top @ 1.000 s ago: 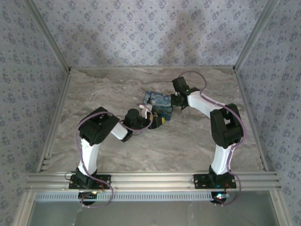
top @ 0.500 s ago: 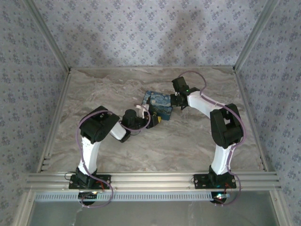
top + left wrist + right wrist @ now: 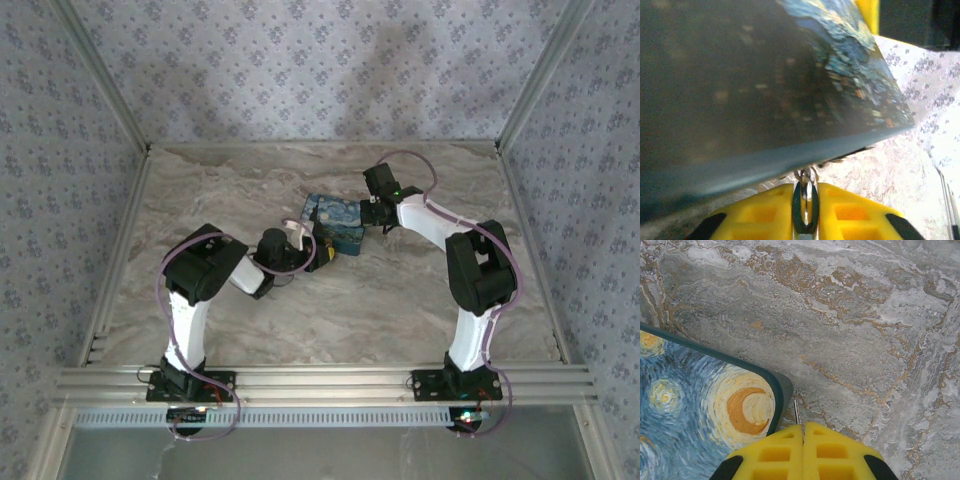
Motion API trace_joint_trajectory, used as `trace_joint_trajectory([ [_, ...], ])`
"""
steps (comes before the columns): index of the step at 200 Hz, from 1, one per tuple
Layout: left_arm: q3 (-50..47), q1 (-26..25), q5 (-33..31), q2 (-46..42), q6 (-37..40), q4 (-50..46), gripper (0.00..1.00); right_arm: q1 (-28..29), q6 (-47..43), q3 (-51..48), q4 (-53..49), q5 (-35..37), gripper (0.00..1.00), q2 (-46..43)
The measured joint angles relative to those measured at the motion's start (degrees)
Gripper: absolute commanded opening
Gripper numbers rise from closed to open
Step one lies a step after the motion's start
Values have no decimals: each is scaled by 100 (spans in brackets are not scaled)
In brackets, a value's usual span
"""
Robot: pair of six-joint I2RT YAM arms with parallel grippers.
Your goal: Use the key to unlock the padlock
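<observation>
The site was a purpose-built robot test enclosure, most likely within a laboratory rather than a home or shop. A marble-patterned table (image 3: 400,300) formed the working floor. Panels in blue floral print (image 3: 300,70) closed off the table on its far, left and right sides. Bare aluminium struts (image 3: 113,92) rose from the table's far corners. A slotted aluminium rail (image 3: 330,381) ran along its near edge. A left arm (image 3: 195,300) and a right arm (image 3: 475,290) were bolted to that rail.
</observation>
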Motion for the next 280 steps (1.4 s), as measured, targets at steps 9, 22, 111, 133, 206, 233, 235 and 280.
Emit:
trace_joint_trajectory([
  [9,26,0,59,-28,31,-101,10,-2,2,-2,0,0,0,0],
  [22,68,22,125,-52,61,-245,9,-2,2,-7,11,2,0,-2],
  [111,699,181,522,-695,356,-2824,1,-251,-2,-592,83,-291,0,-538],
  [133,874,214,632,-844,310,-3554,1,-354,-4,-1097,262,-455,0,-1126],
  [206,1228,90,577,-957,-564,-4203,1,-492,61,-2959,1032,-1963,0,-3475],
  [233,1355,-87,378,-946,-1097,-4203,1,-643,321,-3539,1467,-2658,0,-4205],
  [235,1364,-96,367,-946,-1123,-4201,1,-660,354,-3589,1513,-2715,0,-4251],
  [280,1609,-350,109,-833,-1915,-4205,1,-811,918,-4332,2170,-3604,0,-4881],
])
